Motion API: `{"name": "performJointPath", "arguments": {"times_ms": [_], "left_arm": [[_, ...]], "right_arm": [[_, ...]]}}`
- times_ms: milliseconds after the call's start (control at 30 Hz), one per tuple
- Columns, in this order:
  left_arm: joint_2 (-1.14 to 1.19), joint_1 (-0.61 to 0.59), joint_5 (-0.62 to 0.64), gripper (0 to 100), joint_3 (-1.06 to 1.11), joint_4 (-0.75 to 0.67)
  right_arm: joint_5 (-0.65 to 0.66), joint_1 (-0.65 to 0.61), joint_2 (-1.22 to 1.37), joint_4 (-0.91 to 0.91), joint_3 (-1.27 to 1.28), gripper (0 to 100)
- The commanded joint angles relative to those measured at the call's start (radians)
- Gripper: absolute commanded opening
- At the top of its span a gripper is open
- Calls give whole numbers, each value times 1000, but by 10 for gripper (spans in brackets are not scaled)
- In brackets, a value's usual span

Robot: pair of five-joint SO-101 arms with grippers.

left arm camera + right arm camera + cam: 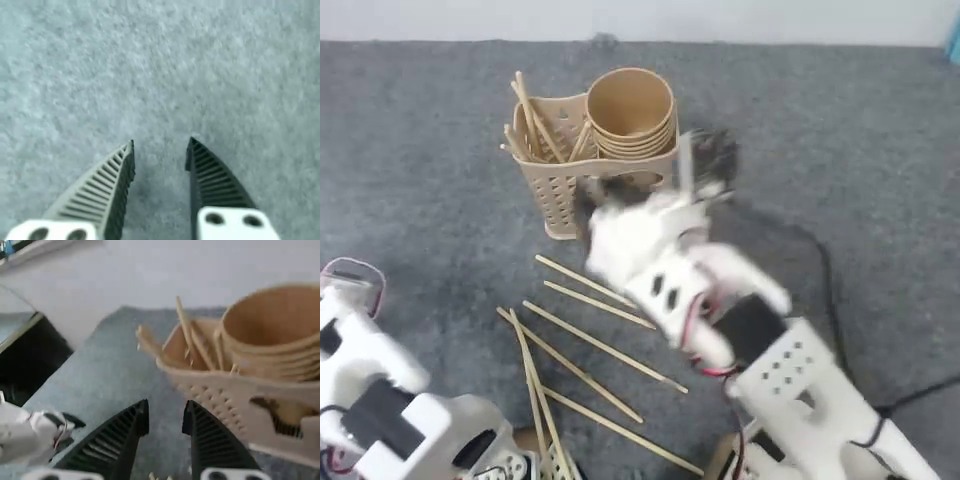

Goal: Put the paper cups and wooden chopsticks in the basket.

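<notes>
A stack of tan paper cups (630,105) is seated in one end of the beige perforated plastic basket (555,185), and several wooden chopsticks (532,120) are stood in the other end. The basket is found just ahead of the right gripper (165,417), whose jaws are held slightly apart with nothing between them. More loose chopsticks (590,345) are scattered on the grey carpet (440,200) behind that gripper, between the two arms. The left gripper (161,150) is spread over bare carpet, and nothing is held in it.

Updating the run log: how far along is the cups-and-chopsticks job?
Done: stacked paper cups and a few chopsticks stand in the basket. In hand: nothing; the right gripper by the basket and the left gripper over bare mat are both open, empty. Remaining: several loose chopsticks on the mat.
</notes>
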Motion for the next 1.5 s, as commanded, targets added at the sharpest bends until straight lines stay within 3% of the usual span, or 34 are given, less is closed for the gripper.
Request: {"name": "performJointPath", "arguments": {"times_ms": [0, 233, 533, 933, 1200, 1467], "left_arm": [[15, -54, 18, 141, -65, -23], [141, -167, 18, 141, -249, -17], [279, -249, 18, 141, -579, 149], [344, -364, 18, 141, -791, 141], [397, -385, 18, 141, -891, 141], [434, -385, 14, 141, -1007, 91]], "right_arm": [[-86, -111, 19, -137, 126, 122], [-103, -147, 191, -447, 328, 123], [-181, -232, 404, -576, 331, 123], [-184, -361, 437, -506, 327, 119], [-187, -364, 446, -240, 201, 119], [-112, -412, 441, -163, 187, 118]]}}
